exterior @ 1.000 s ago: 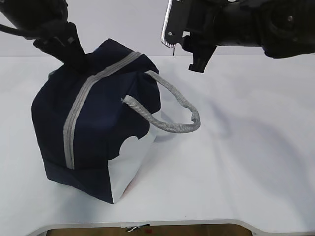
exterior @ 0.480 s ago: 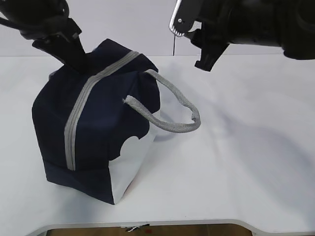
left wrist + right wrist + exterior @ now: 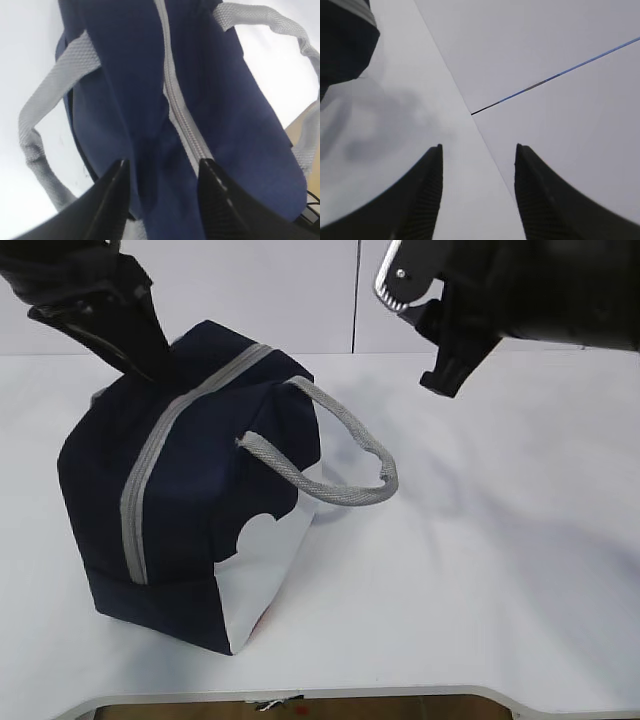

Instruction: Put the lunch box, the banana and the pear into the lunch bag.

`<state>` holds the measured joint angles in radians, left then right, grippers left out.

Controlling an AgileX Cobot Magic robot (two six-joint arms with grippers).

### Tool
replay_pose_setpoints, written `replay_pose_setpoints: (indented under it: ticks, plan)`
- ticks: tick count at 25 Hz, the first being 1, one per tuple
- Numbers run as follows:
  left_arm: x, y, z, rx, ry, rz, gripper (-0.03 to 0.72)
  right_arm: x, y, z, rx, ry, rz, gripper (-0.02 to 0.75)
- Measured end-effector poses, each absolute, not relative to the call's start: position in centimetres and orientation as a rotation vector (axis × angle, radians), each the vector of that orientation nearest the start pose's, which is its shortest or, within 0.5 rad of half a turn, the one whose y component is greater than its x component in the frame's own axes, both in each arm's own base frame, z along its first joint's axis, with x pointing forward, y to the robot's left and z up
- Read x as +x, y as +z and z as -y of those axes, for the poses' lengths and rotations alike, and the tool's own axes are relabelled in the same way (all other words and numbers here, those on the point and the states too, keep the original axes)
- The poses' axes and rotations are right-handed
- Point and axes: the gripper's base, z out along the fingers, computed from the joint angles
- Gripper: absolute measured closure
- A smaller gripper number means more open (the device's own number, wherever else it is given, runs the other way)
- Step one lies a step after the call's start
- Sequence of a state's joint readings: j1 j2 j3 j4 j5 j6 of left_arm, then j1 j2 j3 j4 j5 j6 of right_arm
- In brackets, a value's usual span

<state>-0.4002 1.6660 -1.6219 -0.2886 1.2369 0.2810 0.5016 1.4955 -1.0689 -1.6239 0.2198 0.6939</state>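
The left end effector (image 3: 160, 200) is hanging with its fingers spread apart over the far left top of the lunch bag (image 3: 190, 490), straddling the closed grey zipper (image 3: 175, 100) and gripping nothing. The right end effector (image 3: 477, 195) is hovering wide and empty, high at the far right. The bag is standing zipped on the white desk (image 3: 480, 560), its grey handle (image 3: 345, 455) drooping rightward.

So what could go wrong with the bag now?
The left end effector sits open right over the bag, with its zipper between the fingers; lifting away, a finger might snag fabric and tip the bag. The loop handle sticks out toward the right end effector, which could catch on it.
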Motion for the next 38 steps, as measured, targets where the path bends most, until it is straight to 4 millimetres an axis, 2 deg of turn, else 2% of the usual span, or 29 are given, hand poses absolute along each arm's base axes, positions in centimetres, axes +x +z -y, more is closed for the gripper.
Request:
replay_pose_setpoints:
  ticks: [5, 9, 14, 18, 24, 27, 29, 32, 38]
  plan:
    - [31.0, 35.4, 15.7, 0.834, -0.427, -2.622, 0.3, 29.9, 30.9, -14.6, -1.145, -0.472, -1.573, 0.349]
    - [30.7, 35.9, 15.5, 0.811, -0.428, -2.617, 0.263, 29.3, 31.7, -14.2, -1.091, -0.44, -1.59, 0.349]
    - [29.7, 37.4, 14.9, 0.767, -0.4, -2.591, 0.257, 28.7, 32.6, -13.9, -1.04, -0.413, -1.592, 0.349]
    - [28.2, 39.4, 14.2, 0.715, -0.406, -2.547, 0.257, 28.4, 33.1, -13.7, -1.004, -0.389, -1.603, 0.349]
    - [24.4, 43.5, 12.5, 0.688, -0.414, -2.417, 0.281, 28.3, 33.2, -13.6, -0.98, -0.37, -1.618, 0.349]
    - [21.7, 45.7, 11.4, 0.679, -0.415, -2.337, 0.307, 28.3, 33.1, -13.6, -0.978, -0.367, -1.621, 0.349]
    - [20.0, 46.3, 10.7, 0.674, -0.418, -2.303, 0.313, 28.3, 33.1, -13.6, -0.977, -0.369, -1.622, 0.349]
    - [17.5, 46.2, 9.6, 0.674, -0.417, -2.288, 0.316, 28.3, 33.1, -13.6, -0.975, -0.367, -1.624, 0.349]
    - [12.4, 44.2, 7.3, 0.672, -0.397, -2.283, 0.317, 27.8, 33.0, -14.5, -0.977, -0.321, -1.628, 0.349]
